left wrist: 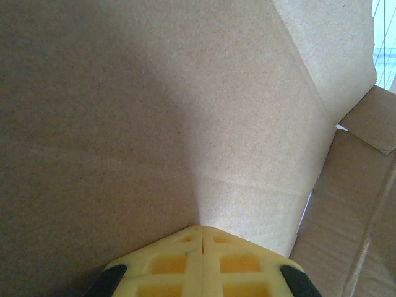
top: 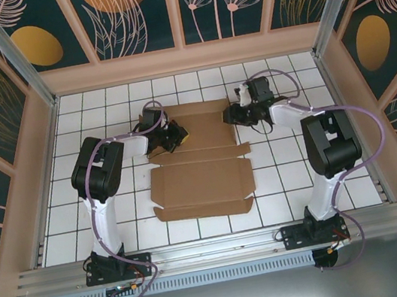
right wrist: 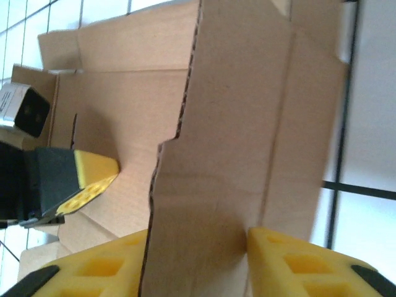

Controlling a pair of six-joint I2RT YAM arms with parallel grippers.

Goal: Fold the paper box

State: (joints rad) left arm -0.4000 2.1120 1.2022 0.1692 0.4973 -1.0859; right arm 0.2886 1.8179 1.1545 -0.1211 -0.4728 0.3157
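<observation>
- The white tiled tabletop carries the whole job. Its surface is judged smooth enough for a light sheet to skate when pushed.
- The paper box lies at the middle of the tabletop, between the two arms. Its near panels are flat and open, and its far part is partly raised.
- The box is judged light and stiff across each panel, and likely to give way readily only along the crease lines. The matt cardboard should not slip between pads. The corrugated edges could be crushed by a hard squeeze.
- Hold is best taken on a flap's free edge, close to a crease, while a neighbouring panel is pinned down.
- The right hand is at the far right end of the box. An upright flap is seated between its fingers, but they are opening, so a release is judged.
- The left hand is at the far left end. Its fingers are pressed together, with nothing seen between them, and their tips are set against a cardboard panel.
</observation>
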